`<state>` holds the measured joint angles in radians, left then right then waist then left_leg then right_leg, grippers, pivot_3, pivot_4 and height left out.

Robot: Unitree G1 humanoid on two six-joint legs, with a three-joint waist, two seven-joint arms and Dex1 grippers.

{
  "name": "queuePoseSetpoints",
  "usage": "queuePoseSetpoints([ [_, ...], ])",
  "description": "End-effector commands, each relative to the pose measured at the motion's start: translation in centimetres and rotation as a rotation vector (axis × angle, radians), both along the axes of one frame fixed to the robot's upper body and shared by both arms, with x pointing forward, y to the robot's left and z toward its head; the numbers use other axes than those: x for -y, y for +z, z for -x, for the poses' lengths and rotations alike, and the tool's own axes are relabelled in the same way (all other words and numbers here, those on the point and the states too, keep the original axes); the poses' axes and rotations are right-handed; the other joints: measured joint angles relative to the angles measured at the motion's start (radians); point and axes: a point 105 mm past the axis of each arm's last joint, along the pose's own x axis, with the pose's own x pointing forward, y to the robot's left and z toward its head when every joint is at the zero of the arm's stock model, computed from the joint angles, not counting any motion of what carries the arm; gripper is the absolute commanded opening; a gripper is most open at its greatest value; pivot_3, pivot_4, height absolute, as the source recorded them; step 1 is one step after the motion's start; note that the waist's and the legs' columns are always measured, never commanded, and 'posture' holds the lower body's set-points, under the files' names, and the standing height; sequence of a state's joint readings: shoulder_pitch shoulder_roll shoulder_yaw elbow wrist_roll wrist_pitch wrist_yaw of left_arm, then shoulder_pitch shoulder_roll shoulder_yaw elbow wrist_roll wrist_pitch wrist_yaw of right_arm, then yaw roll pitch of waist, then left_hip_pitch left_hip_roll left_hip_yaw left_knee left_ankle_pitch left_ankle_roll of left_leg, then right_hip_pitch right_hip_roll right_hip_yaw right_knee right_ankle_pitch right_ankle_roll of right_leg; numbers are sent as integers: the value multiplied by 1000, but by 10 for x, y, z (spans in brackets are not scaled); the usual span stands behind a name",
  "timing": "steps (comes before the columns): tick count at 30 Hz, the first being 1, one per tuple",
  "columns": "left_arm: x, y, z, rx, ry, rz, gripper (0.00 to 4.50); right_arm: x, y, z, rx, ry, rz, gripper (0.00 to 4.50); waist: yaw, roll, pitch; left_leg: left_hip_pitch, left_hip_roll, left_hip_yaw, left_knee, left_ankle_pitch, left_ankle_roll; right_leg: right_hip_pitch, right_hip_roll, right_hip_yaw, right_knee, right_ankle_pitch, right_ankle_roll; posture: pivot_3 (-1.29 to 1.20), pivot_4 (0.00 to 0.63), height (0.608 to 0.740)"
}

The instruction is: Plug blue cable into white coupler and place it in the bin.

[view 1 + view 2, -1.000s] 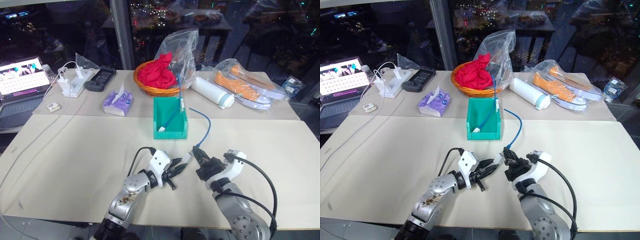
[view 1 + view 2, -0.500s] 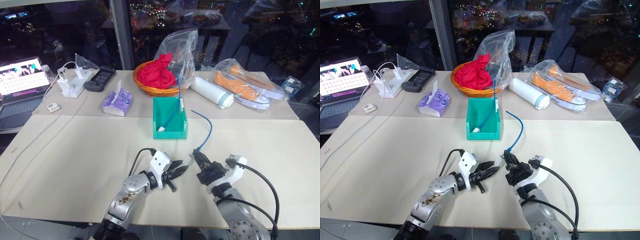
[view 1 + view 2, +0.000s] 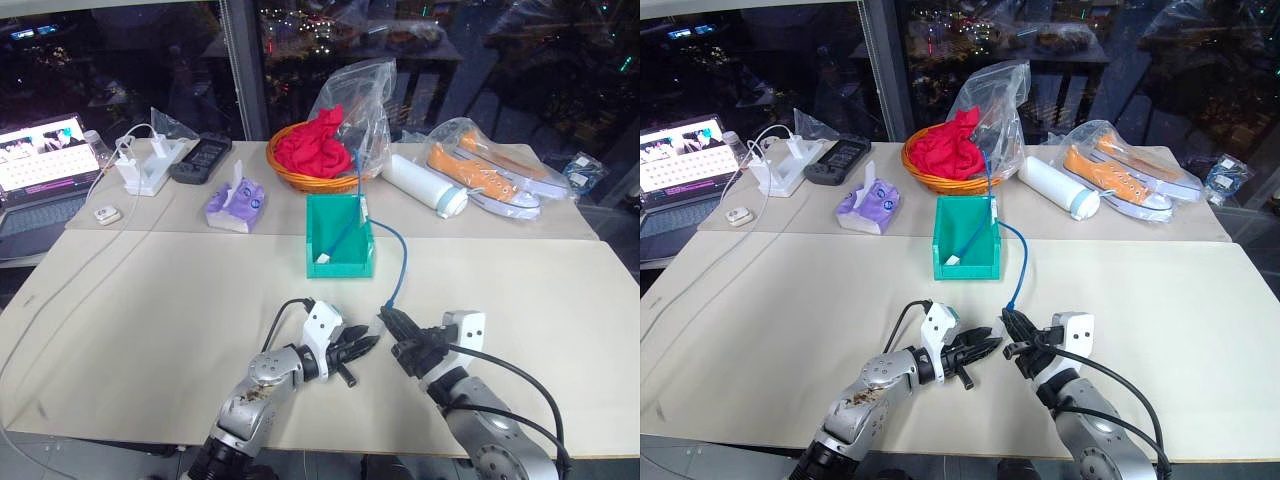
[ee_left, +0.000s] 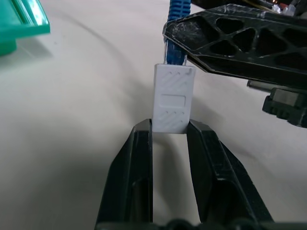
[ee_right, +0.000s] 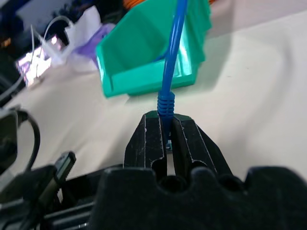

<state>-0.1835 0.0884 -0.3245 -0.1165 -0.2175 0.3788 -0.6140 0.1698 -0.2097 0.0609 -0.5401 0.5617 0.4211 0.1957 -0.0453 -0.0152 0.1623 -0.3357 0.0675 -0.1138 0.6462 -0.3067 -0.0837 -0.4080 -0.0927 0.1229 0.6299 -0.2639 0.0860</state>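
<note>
On beige table (image 3: 150, 300), dark window behind, bin (image 3: 340, 250) mid-table. Just near-side of it: left gripper (image 4: 169, 132) clamped on white coupler (image 4: 172, 98), right gripper (image 5: 166, 125) pinched on blue cable (image 5: 171, 52). Left wrist view alone shows the plug at the coupler's socket.

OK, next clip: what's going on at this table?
The robot is mating a network cable with a coupler above the table. Its left gripper pinches the white coupler, and its right gripper is clamped on the blue cable just behind its plug, which sits at the coupler's far socket; full seating can't be confirmed. The cable's other end is free beside the teal bin.
</note>
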Motion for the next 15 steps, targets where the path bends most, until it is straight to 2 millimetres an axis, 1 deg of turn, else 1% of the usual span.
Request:
queuePoseSetpoints([
  [1,0,73,-8,224,44,173,593,-31,-58,27,-230,187,62,0,1,0,0,0,0,0,0,0,0,1,0,0,0,0,0,0,150,722],
  [3,0,74,-9,225,49,175,593,-31,-70,30,-275,193,94,0,1,0,0,0,0,0,0,0,0,3,0,0,-1,0,0,0,150,722],
  [4,0,74,-9,227,50,175,593,-31,-73,31,-286,199,101,0,1,0,0,0,0,0,0,0,0,4,0,0,-1,0,0,0,150,722],
  [6,0,74,-9,231,51,171,593,-32,-73,31,-284,203,105,0,1,0,0,0,0,0,0,0,0,5,0,0,-1,0,0,0,150,722],
  [9,-1,72,-7,246,46,151,593,-28,-65,27,-246,182,104,0,1,0,0,0,0,0,0,0,0,5,0,0,-1,0,0,0,150,722],
  [13,-8,72,-8,272,39,125,593,-18,-28,16,-99,115,96,0,0,0,0,1,0,0,0,0,0,5,0,0,-1,0,0,0,150,722],
  [15,-12,75,-7,292,29,111,593,-16,-9,17,-38,98,91,0,0,0,0,1,0,0,0,0,0,4,0,0,0,0,0,0,150,722],
])
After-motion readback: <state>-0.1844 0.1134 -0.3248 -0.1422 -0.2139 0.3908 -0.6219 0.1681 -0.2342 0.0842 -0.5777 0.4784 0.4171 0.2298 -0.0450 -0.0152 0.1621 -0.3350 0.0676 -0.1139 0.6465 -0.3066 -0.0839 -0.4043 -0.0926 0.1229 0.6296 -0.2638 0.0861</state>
